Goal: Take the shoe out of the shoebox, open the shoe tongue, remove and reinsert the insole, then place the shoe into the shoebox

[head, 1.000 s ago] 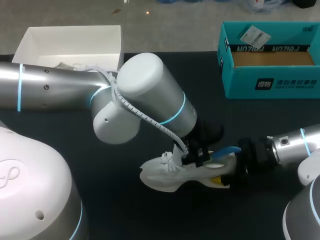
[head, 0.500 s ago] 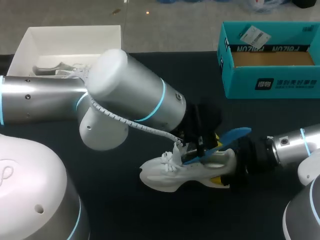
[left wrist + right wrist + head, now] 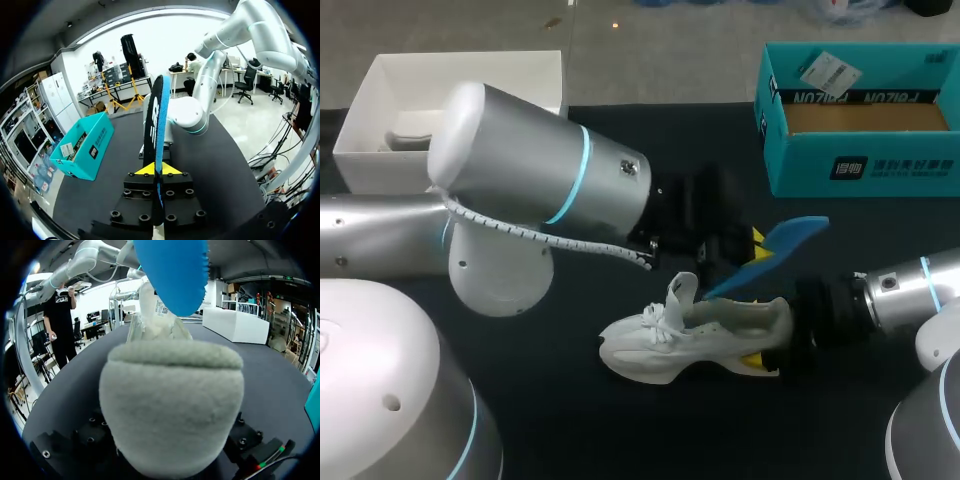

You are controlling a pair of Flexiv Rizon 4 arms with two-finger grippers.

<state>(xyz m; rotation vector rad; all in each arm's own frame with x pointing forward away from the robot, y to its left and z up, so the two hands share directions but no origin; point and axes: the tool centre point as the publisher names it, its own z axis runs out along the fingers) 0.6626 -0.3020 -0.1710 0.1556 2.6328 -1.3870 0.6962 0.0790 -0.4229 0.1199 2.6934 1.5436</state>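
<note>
A white shoe (image 3: 690, 340) stands upright on the dark table, toe pointing left, tongue raised. My right gripper (image 3: 767, 343) comes in from the right and is shut on the shoe's heel, which fills the right wrist view as a grey padded collar (image 3: 172, 405). A blue insole (image 3: 772, 254) hangs free above the heel, clear of the shoe. My left gripper (image 3: 752, 243) is shut on the insole's middle. In the left wrist view the insole (image 3: 156, 115) stands edge-on between the yellow tips of that gripper (image 3: 158, 169). The insole (image 3: 172, 270) also shows above the heel.
A teal shoebox (image 3: 860, 165) stands open at the back right, also seen as the teal shoebox (image 3: 82, 147) from the left wrist. A white box (image 3: 380, 80) at the back left holds another pale shoe (image 3: 410, 130). My left arm's big links span the table's left half.
My left gripper has pulled the blue insole up and out of the shoe, and the left arm has swung back to the left. The right gripper and shoe have stayed put.
</note>
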